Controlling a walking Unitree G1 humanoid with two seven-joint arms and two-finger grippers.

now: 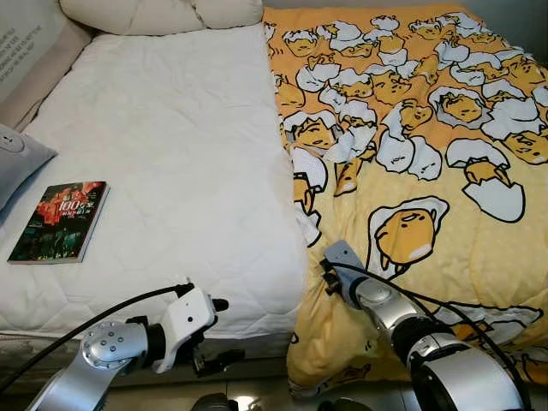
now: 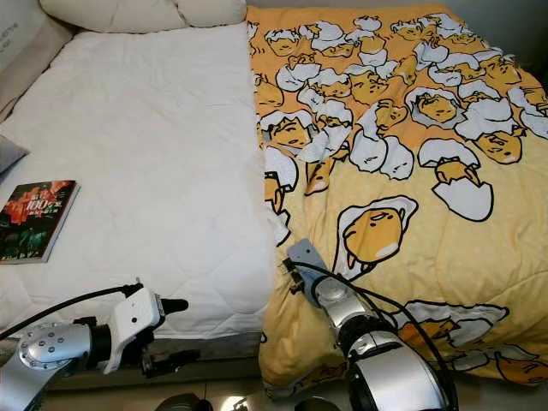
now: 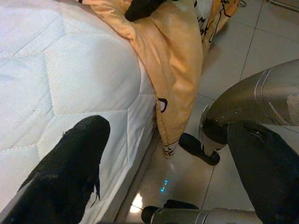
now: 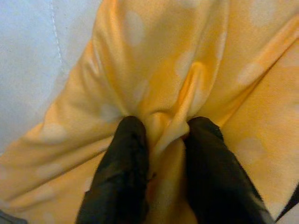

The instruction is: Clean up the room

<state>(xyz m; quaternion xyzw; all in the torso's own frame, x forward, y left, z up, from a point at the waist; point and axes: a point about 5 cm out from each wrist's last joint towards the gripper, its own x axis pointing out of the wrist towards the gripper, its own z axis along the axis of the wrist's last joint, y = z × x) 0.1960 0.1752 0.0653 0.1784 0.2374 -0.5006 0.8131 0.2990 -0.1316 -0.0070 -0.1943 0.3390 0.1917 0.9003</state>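
Note:
A yellow blanket [image 1: 411, 128] printed with egg cartoons covers the right half of the bed, and its near corner hangs over the front edge. My right gripper [image 4: 161, 128] is shut on a fold of this blanket at its left edge, near the front of the white mattress [image 1: 171, 128]. My left gripper [image 1: 221, 332] hangs open in front of the mattress edge, low and left of the blanket corner, holding nothing. In the left wrist view its two black fingers [image 3: 70, 172] stand wide apart beside the mattress side.
A book [image 1: 60, 221] with a dark floral cover lies on the mattress at the left. A grey pillow [image 1: 17, 158] sits at the far left and cream pillows [image 1: 163, 13] at the bed's head. Tiled floor [image 3: 233, 51] lies below the bed front.

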